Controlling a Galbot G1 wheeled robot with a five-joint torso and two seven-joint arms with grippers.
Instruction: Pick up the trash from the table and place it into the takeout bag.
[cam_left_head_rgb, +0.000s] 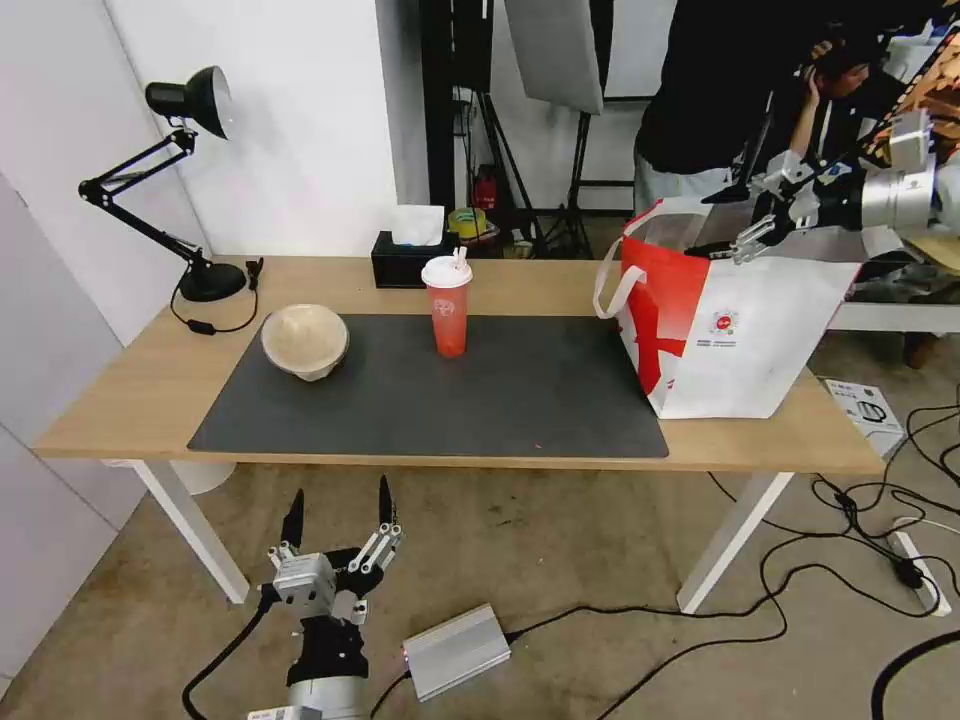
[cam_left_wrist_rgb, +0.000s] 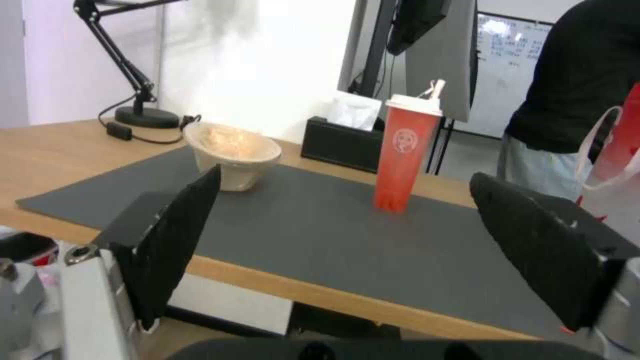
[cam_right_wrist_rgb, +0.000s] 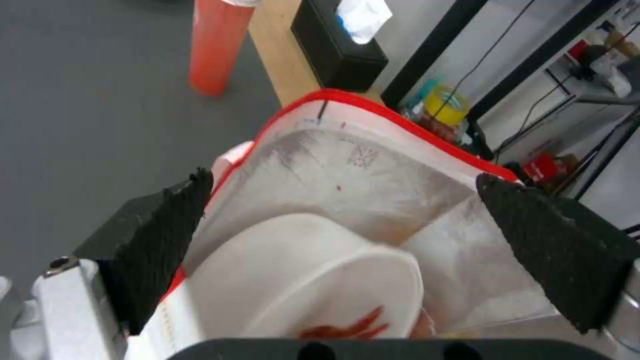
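On the tabletop (cam_left_head_rgb: 130, 400), a light-wood surface with a single dark grey mat (cam_left_head_rgb: 520, 400), two pieces of trash stand in the open: one beige paper bowl (cam_left_head_rgb: 306, 341) near the mat's left end and one tall red drink cup (cam_left_head_rgb: 447, 305) with a white lid at the mat's far edge, well apart from each other. A third piece, one wide white plastic bowl (cam_right_wrist_rgb: 320, 280) with red crayfish scraps at its bottom edge, lies tilted inside the takeout bag (cam_left_head_rgb: 740, 340), against the white lining, as the right wrist view shows. That single bag stands upright at the right end of the tabletop, partly on the mat's right edge, white with a red side panel and white strap handles.

Above the bag's open mouth hangs the right gripper (cam_left_head_rgb: 745, 225), its jaws spread wide and holding nothing; the right wrist view looks between the two black pads (cam_right_wrist_rgb: 167, 240) at a slant into the bag. In front of the tabletop, a little higher than its near edge and over the floor, sits the left gripper (cam_left_head_rgb: 338, 518), jaws likewise apart and empty, pointing toward the bowl and cup.

Behind the cup rests one black tissue box (cam_left_head_rgb: 405, 262), and one black desk lamp (cam_left_head_rgb: 190, 100) stands at the far left corner.
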